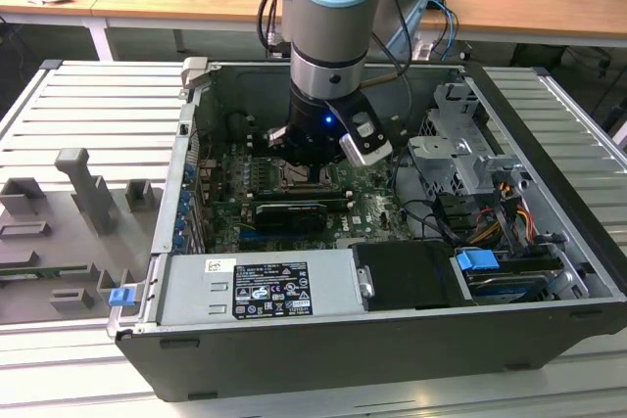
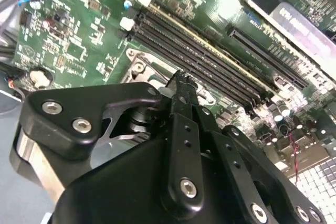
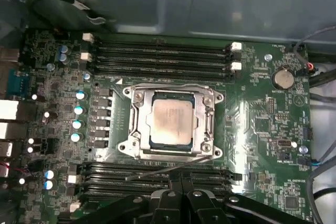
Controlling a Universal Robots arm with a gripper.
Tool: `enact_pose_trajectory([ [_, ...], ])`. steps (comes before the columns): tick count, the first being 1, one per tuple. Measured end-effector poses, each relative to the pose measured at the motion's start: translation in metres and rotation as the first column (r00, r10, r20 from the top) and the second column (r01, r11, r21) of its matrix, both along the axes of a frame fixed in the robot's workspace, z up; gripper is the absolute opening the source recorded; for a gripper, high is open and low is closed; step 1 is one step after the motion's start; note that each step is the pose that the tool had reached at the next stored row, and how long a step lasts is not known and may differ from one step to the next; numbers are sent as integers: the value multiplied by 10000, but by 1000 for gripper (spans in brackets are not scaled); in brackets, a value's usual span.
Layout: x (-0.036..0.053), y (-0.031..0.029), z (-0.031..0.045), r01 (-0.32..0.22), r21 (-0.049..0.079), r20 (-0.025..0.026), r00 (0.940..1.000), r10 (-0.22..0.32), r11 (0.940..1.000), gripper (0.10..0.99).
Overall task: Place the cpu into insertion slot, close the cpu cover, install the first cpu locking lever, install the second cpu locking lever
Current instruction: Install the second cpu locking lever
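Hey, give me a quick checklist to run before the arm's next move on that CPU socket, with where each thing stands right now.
1. The cpu seated in the insertion slot: ok, it lies flat and square in the first wrist view.
2. The cpu cover closed over the chip: ok, its frame surrounds the chip.
3. Locking lever latched: not ok, a thin wire lever sticks out loose beside the socket.
4. Tool positioned at the lever: ok, fingertips sit close to it.
5. Tool gripping the lever: not ok, it is shut on nothing.

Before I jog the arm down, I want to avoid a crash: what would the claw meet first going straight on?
Probably the loose locking lever and the edge of the cpu cover, though depth is unclear.
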State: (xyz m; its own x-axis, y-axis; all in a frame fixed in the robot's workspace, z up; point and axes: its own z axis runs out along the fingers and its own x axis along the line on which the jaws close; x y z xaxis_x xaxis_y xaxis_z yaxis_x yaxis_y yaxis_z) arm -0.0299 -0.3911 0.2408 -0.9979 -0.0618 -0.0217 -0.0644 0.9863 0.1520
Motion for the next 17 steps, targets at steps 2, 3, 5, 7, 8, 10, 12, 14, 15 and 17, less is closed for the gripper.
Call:
enact_pose_trajectory([
  [2, -33, 0, -3, -99, 28, 0, 10000, 99, 9999, 106],
  [3, -62, 0, -5, -135, 37, 0, 9999, 135, 9999, 106],
  [5, -152, 0, -26, -157, 52, 0, 9999, 157, 9999, 106],
  [7, -211, 1, -94, -191, 59, 1, 9998, 191, 9998, 106],
  [8, -219, 2, -113, -205, 58, 0, 9998, 205, 9998, 106],
  [10, -233, 5, -153, -234, 59, 1, 9997, 234, 9997, 106],
  [12, -245, 8, -212, -279, 59, 1, 9996, 279, 9996, 106],
  [14, -271, 8, -237, -291, 65, 0, 9996, 291, 9996, 106],
  [15, -314, 8, -239, -293, 90, 2, 9996, 293, 9995, 106],
  [17, -337, 9, -250, -295, 176, 6, 9996, 295, 9994, 106],
])
